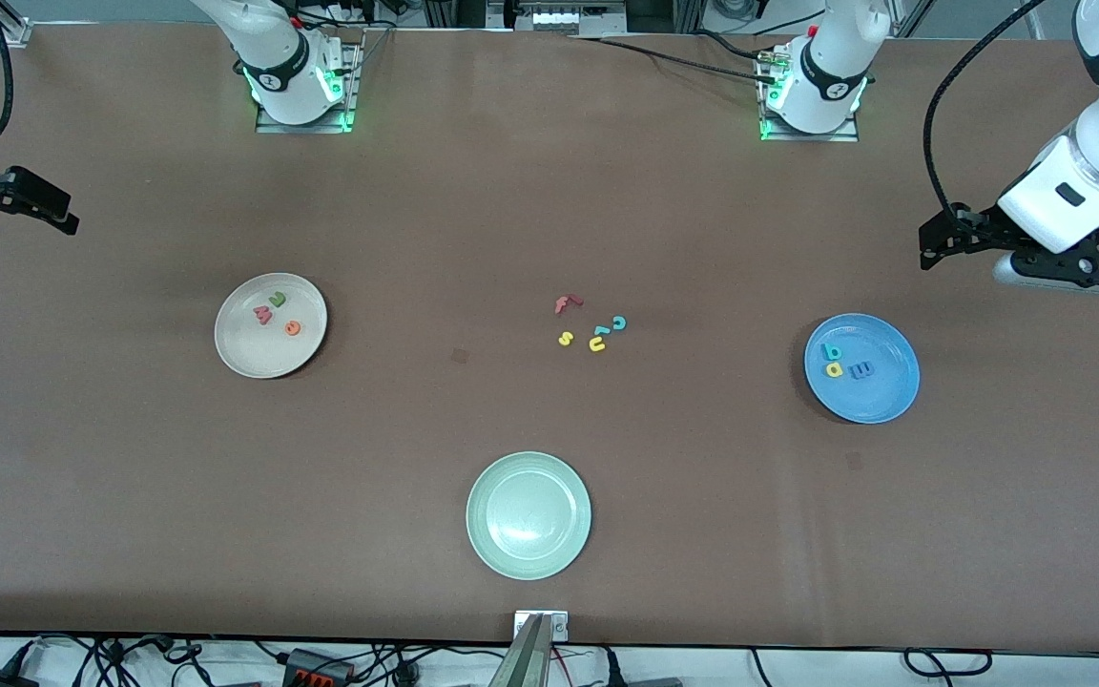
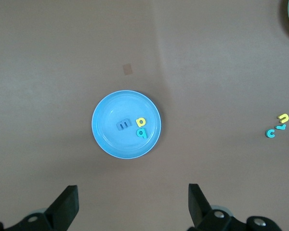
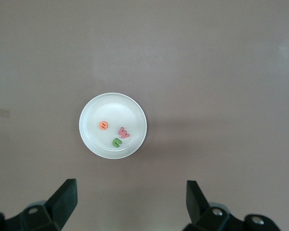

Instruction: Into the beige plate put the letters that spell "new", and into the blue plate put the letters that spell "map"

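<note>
beige plate (image 1: pixel 270 325) toward the right arm's end of the table (image 1: pixel 473 219), holding green n (image 1: pixel 276 300), pinkish-red w (image 1: pixel 263 315) and orange e (image 1: pixel 293 327), all three lying inside, close together but apart

blue plate (image 1: pixel 861 367) toward the left arm's end, holding blue m (image 1: pixel 861 370), yellow a (image 1: pixel 835 369) and teal b (image 1: pixel 832 351); the a and b touch, the m lies just beside the a

leftover letters in a loose cluster mid-table between the two plates: red f (image 1: pixel 567 304), teal c (image 1: pixel 619 323), yellow s (image 1: pixel 565 338), yellow u (image 1: pixel 597 344), plus a small teal piece (image 1: pixel 601 331) just above the u, shape unclear

pale green plate (image 1: pixel 528 515) nearer the front camera than the cluster, nothing in it

left gripper (image 2: pixel 133 204) up in the air over the table edge at its own end, jaws released and wide, nothing between them, blue plate in its wrist view

right gripper (image 3: pixel 131 202) up over its end of the table, jaws released and wide, nothing held, beige plate in its wrist view
</note>
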Motion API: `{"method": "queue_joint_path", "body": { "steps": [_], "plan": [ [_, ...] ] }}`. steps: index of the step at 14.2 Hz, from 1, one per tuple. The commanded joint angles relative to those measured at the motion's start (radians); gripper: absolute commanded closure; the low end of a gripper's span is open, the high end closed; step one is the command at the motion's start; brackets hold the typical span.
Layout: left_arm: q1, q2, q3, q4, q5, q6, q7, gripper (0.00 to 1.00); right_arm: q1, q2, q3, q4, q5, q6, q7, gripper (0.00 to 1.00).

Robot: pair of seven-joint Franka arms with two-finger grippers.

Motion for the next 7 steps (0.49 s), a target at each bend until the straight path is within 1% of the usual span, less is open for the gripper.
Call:
{"method": "queue_joint_path", "body": {
  "steps": [1, 7],
  "plan": [
    [0.011, 0.002, -0.01, 0.022, -0.017, -0.024, 0.004, 0.0, -0.01, -0.017, 0.011, -0.02, -0.013, 0.013, -0.005, 0.0],
    [0.011, 0.0, -0.019, 0.022, -0.017, -0.026, -0.002, 0.0, -0.01, -0.015, 0.011, -0.019, -0.013, 0.013, -0.008, 0.0]
  ]
}}
